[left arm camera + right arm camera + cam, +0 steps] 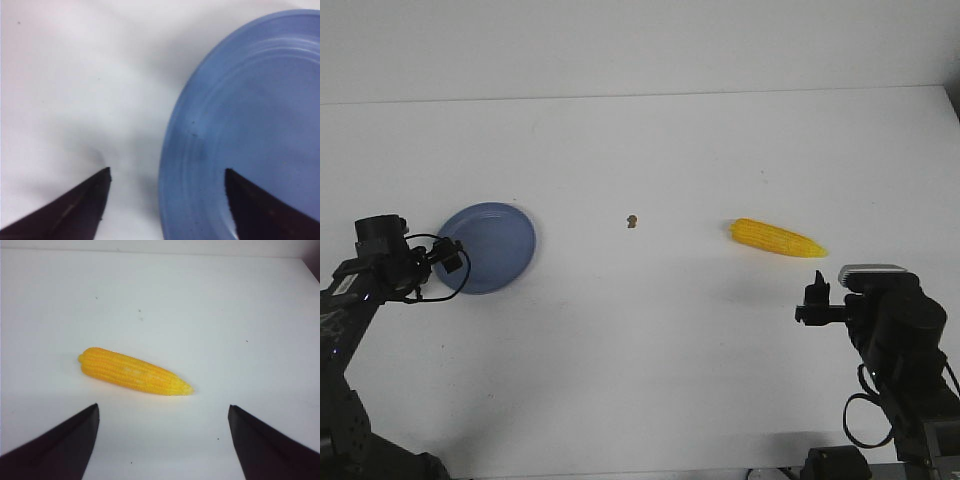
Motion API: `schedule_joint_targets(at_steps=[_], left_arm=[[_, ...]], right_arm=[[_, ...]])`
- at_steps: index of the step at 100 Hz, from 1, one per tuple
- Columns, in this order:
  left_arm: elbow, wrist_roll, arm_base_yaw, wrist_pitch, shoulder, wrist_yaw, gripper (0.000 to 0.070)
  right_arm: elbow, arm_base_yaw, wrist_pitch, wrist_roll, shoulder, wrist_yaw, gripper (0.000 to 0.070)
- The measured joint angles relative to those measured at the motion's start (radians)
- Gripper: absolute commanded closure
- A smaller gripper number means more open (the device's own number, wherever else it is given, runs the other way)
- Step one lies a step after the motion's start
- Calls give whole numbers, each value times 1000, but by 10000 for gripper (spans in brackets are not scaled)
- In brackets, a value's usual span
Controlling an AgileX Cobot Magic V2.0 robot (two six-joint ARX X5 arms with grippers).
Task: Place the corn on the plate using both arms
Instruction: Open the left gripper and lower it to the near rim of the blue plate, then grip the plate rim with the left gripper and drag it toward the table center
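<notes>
Currently corn (134,372) lies beyond the right arm's open jaws; left jaws open astride plate (260,100) rim.

Bright yellow corn (777,238) with rows of kernels, plain periwinkle-blue plate (500,240), white desk (650,350), black arms.

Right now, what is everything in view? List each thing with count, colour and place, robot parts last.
corn: one, bright yellow, lying flat on the table's right half, pointed end toward the right
plate: one, periwinkle blue, on the table's left side, nothing on it
speck: one, small, brown, mid-table between plate and corn
table: one, white
left gripper: one, black, open, straddling the plate's rim
right gripper: one, black, open, short of the corn, not touching it
</notes>
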Motion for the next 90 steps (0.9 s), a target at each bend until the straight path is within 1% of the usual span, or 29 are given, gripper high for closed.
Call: schedule_joint_targets(at_steps=[39,41,44,45,46,47,49,50,51,52,55,65,78,90], left_arm=[[8,0,-12,8,29,1,294],[10,0,-13,9,31,1,308],[12,0,-13,10,34,0,369],[13,0,-13,9,34,0,411],[13,0,-13,9,35,0,427],[14,0,-13,9,35,0,459],[15,0,-13,8,35,-1,529],[15,0,-13,8,36,-1,582],[15,1,-13,7,37,-1,601],[15,1,-13,7,37,-2,645],[15,1,-13,6,40,-2,700],[14,-3,-12,0,42,5,693],[14,-7,-12,5,41,41,693],[14,-7,-12,6,33,108,693]], right_arm=[[0,0,0,0,0,0,158],[0,0,0,0,0,0,158],[0,0,0,0,0,0,158],[0,0,0,0,0,0,158],[0,0,0,0,0,0,158],[0,0,0,0,0,0,158],[0,0,0,0,0,0,158],[0,0,0,0,0,0,158],[0,0,0,0,0,0,158],[0,0,0,0,0,0,158],[0,0,0,0,0,0,158],[0,0,0,0,0,0,158],[0,0,0,0,0,0,158],[0,0,0,0,0,0,158]])
